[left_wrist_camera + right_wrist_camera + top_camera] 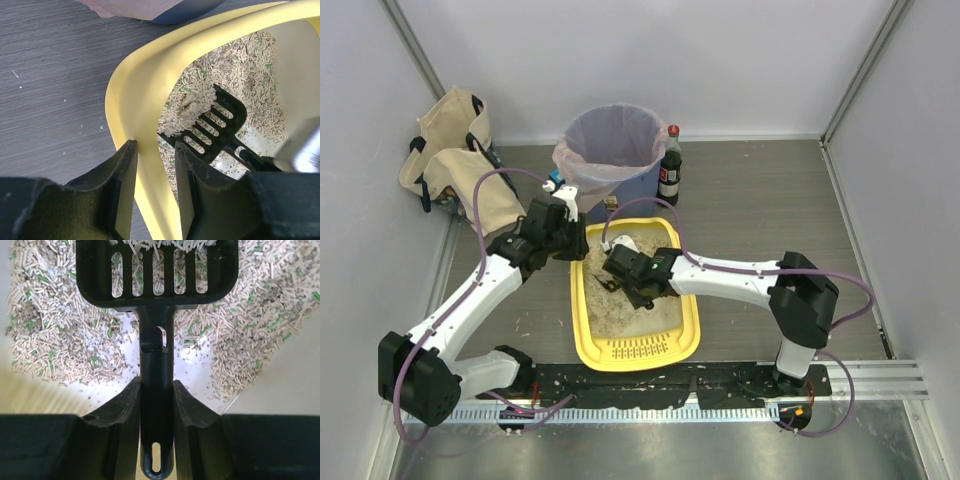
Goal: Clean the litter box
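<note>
The yellow litter box (582,340) lies in the middle of the table, its slotted grille (638,349) at the near end and beige granules (630,305) inside. My left gripper (572,235) is shut on its far-left rim; in the left wrist view the fingers (122,175) straddle the yellow rim (145,75). My right gripper (617,275) is shut on the handle of a black slotted scoop (155,270), which sits low over the granules (50,315). The scoop (220,125) holds a heap of granules with a brownish clump (187,107).
A round blue bin with a clear liner (610,140) stands just beyond the box. A dark bottle with a red cap (670,165) is at its right. A beige tote bag (455,155) lies at the far left. White walls close three sides.
</note>
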Tool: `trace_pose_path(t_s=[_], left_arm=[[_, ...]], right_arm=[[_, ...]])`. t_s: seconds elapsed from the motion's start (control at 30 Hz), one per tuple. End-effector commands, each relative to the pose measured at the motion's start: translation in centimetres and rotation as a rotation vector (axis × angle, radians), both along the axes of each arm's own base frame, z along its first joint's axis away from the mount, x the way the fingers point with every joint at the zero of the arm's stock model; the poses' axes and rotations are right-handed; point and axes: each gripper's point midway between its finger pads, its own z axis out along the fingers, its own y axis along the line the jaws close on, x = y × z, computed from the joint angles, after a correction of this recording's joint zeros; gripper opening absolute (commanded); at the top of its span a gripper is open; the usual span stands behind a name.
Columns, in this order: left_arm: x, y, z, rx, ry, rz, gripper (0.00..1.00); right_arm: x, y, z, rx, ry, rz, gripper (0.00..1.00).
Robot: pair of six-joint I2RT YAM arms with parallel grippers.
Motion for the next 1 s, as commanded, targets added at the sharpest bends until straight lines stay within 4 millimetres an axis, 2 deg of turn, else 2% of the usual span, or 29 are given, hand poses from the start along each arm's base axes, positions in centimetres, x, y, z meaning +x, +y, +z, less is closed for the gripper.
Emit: trace_pose_path(t_s=[0.0, 0.17, 0.33, 0.37, 0.57, 0.67, 0.8, 0.93, 0.97], left_arm=[[0.3, -1.0, 1.9, -0.044, -0.041, -0.025, 0.38], [0.4, -0.8, 2.0, -0.040, -0.050, -0.018, 0.39], [0.4, -0.7, 2.3, -0.041, -0.059, -0.017, 0.40], [0.4, -0.7, 2.4, -0.041, -0.064, -0.017, 0.40], [0.6, -0.2, 2.6, -0.029, -0.084, 0.005, 0.46], [0.6, -0.1, 3.1, -0.032, -0.105, 0.006, 0.51], [0.7, -0.1, 3.7, -0.048, -0.141, 0.004, 0.64], [0.7, 0.1, 4.7, -0.062, -0.190, 0.013, 0.76], [0.6, 0.3, 5.1, -0.066, -0.209, 0.015, 0.78]], right_arm=[[0.3, -0.1, 4.1, 0.107, -0.101, -0.086, 0.01], [-0.5, -0.5, 4.4, 0.156, -0.099, -0.107, 0.01], [-1.0, 0.1, 5.5, 0.259, -0.151, -0.080, 0.01], [-1.4, -0.5, 4.3, 0.244, -0.152, -0.072, 0.01], [-1.5, -0.9, 3.4, 0.325, -0.272, -0.049, 0.01], [-1.2, -1.0, 3.2, 0.319, -0.319, -0.057, 0.01], [-1.3, -0.9, 3.9, 0.321, -0.373, -0.056, 0.01], [-1.6, -1.0, 5.7, 0.370, -0.425, -0.064, 0.01], [-1.5, -1.3, 6.7, 0.396, -0.444, -0.078, 0.01]])
